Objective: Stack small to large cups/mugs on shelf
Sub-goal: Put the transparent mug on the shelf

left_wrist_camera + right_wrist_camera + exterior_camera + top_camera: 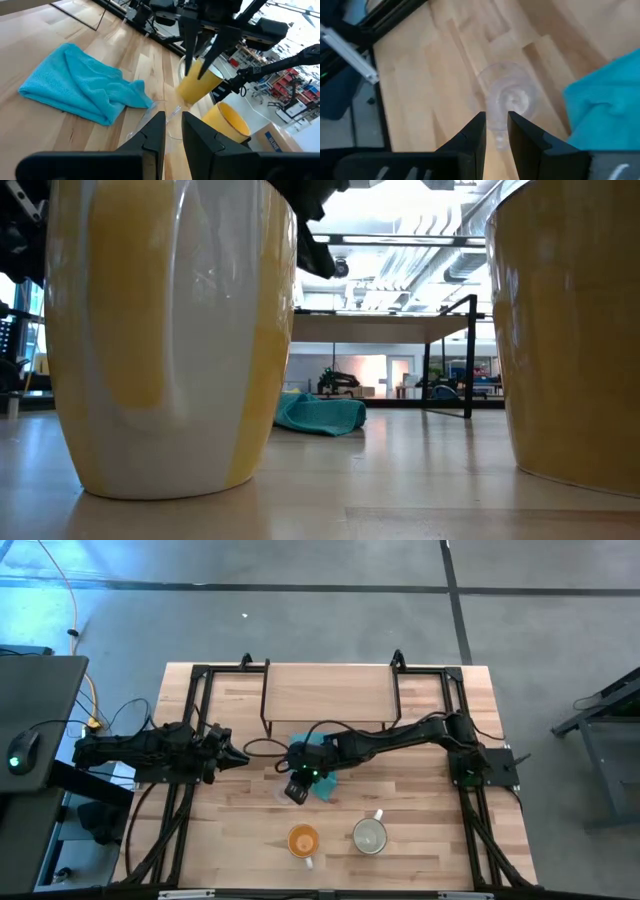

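Observation:
The small clear glass cup (507,97) stands upright on the wooden table beside the teal cloth (322,783). My right gripper (495,117) hangs just above the cup, slanting down, its fingers narrowly open with nothing between them. The orange mug (303,840) and the pale cream mug (370,836) stand on their bases near the table's front edge. The shelf (330,695), a light-wood board on black legs, stands at the far side with nothing on it. My left gripper (243,756) waits at the table's left, narrowly open and holding nothing.
The teal cloth (82,82) lies crumpled between the glass cup and the shelf. Black frame rails (195,710) run along the table's left and right sides. Bare wood (420,800) lies between the cloth and the two mugs.

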`<action>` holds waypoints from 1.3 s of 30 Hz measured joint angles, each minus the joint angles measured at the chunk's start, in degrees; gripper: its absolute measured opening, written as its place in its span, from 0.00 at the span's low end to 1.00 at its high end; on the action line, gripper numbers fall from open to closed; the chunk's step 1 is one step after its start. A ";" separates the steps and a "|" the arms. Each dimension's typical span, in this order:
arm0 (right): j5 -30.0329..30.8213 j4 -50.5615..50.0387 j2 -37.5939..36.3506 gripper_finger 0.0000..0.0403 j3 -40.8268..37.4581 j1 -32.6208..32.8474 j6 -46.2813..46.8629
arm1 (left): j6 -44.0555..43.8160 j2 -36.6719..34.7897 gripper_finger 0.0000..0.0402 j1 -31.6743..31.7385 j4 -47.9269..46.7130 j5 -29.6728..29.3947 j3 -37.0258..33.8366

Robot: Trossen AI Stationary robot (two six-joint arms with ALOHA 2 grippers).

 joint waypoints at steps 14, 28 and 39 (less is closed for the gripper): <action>0.72 -1.84 2.85 0.18 -0.98 0.88 0.37 | -0.93 -0.02 0.13 -0.01 0.28 -0.45 0.00; -1.20 -3.37 2.86 0.18 -0.97 3.03 -5.93 | -0.47 -0.02 0.13 0.00 0.23 -1.54 0.00; -0.65 -2.61 2.84 0.18 -0.96 3.37 -6.79 | -0.39 -0.02 0.13 0.01 0.19 -1.93 0.00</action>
